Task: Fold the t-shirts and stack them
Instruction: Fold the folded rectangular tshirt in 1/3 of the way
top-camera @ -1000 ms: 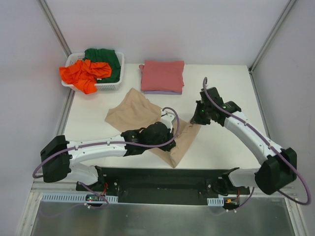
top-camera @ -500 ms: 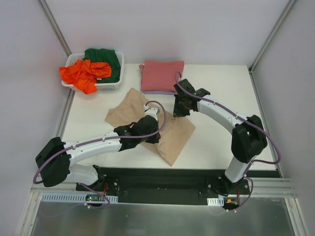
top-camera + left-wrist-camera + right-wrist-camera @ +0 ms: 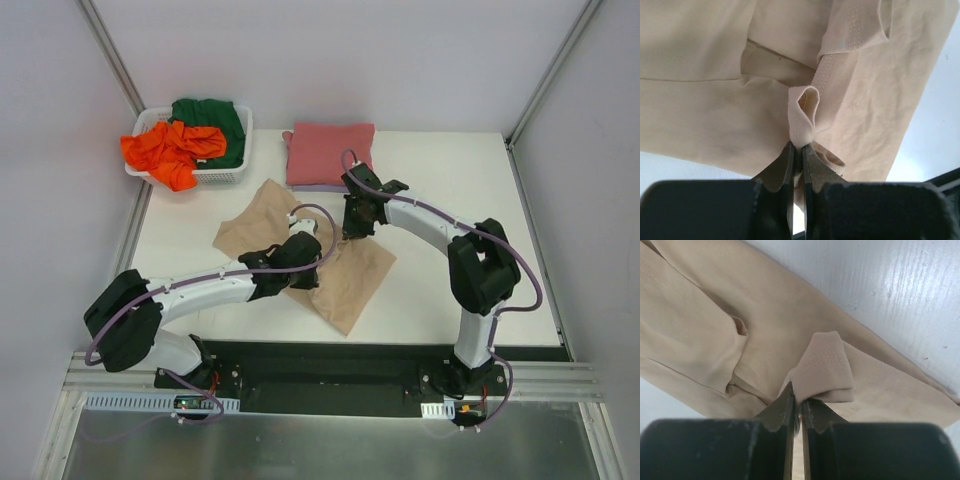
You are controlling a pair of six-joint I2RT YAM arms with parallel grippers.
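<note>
My left gripper (image 3: 797,147) and right gripper (image 3: 796,399) are each clamped on a hem fold of the tan shirt (image 3: 360,275), which lies at 6 o'clock from the red stack (image 3: 330,152). I hold 2 points so the edge folds evenly.

No writing, label, brand, number or sign can be read in any view. The tan shirt (image 3: 715,110), seen close in both wrist views, shows only rows of stitching. The small fittings (image 3: 190,402) on the rail below the near edge of the bench (image 3: 450,180) are too small to tell.
</note>
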